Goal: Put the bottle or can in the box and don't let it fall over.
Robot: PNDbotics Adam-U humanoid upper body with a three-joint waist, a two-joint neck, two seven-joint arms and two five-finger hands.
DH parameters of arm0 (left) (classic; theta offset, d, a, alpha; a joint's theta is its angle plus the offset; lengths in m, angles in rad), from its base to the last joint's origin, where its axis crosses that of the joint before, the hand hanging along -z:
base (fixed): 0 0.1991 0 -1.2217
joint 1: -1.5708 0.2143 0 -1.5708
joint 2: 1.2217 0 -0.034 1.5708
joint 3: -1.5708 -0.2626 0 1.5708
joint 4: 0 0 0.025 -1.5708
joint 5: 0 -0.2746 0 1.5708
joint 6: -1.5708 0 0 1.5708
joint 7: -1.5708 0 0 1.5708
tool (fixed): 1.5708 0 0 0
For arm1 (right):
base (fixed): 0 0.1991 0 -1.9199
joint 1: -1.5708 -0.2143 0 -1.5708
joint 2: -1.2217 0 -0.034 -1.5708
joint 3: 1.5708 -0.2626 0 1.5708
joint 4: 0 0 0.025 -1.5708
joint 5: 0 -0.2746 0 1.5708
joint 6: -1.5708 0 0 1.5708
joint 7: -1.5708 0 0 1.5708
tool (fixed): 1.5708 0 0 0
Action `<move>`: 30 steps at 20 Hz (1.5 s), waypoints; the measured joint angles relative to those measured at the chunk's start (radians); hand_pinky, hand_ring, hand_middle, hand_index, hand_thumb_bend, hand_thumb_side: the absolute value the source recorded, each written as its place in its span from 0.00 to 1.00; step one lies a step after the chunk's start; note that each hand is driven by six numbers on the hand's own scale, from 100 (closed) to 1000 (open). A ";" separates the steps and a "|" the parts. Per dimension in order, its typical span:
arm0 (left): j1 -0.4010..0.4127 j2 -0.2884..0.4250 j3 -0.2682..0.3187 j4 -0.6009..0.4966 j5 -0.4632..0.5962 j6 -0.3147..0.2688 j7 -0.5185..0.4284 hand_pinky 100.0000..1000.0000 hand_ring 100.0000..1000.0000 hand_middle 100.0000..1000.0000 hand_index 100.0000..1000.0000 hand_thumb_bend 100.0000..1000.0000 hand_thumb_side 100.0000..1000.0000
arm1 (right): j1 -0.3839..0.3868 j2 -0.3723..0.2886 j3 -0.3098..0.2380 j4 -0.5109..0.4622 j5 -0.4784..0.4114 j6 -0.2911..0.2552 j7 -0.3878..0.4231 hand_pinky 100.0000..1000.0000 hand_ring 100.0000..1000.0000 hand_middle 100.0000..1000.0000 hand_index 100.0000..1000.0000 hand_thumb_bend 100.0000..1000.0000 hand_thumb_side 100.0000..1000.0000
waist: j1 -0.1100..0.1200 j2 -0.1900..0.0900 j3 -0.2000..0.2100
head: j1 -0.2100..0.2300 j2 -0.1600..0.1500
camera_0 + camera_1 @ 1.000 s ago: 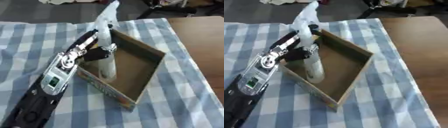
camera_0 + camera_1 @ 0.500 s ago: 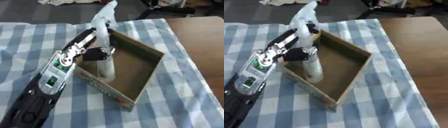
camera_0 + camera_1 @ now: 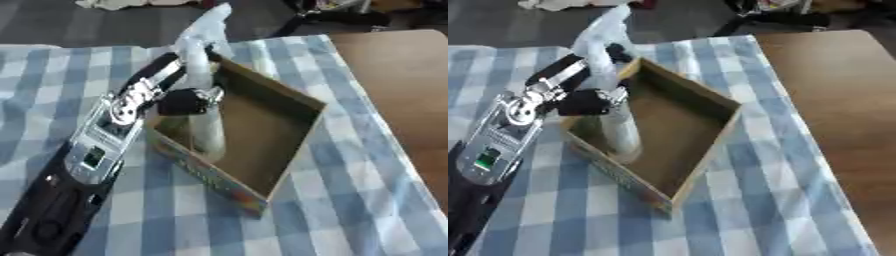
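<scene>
The robot's left hand (image 3: 188, 100), reaching from the left, grips a pale bottle (image 3: 206, 127) standing upright, long axis vertical, inside the left corner of the open cardboard box (image 3: 289, 150) on the checked desk (image 3: 350, 200); the right hand is out of view.

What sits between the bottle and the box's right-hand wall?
Nothing: in the left eye view, only bare brown box floor runs from the bottle, which stands by the near-left wall with the left hand on it, across to the right-hand wall of the box.
</scene>
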 measured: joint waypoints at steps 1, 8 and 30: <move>0.000 0.003 0.000 -0.003 0.010 0.003 0.000 1.00 1.00 1.00 0.87 0.00 0.35 | 0.002 0.000 0.000 0.000 0.000 0.000 0.000 0.92 0.86 1.00 0.81 0.00 0.46 | 0.002 0.000 0.001 | -0.002 0.000; 0.005 0.018 0.000 -0.045 0.059 0.025 -0.016 1.00 1.00 1.00 0.86 0.00 0.37 | 0.005 -0.001 0.000 0.000 0.000 -0.001 -0.003 0.92 0.86 1.00 0.81 0.00 0.46 | 0.007 -0.008 0.006 | -0.010 0.008; 0.029 0.060 -0.001 -0.086 0.116 0.042 -0.118 1.00 1.00 1.00 0.86 0.00 0.52 | 0.015 -0.011 -0.005 0.000 0.000 -0.007 -0.010 0.92 0.86 1.00 0.81 0.00 0.46 | 0.011 -0.016 0.025 | -0.025 0.016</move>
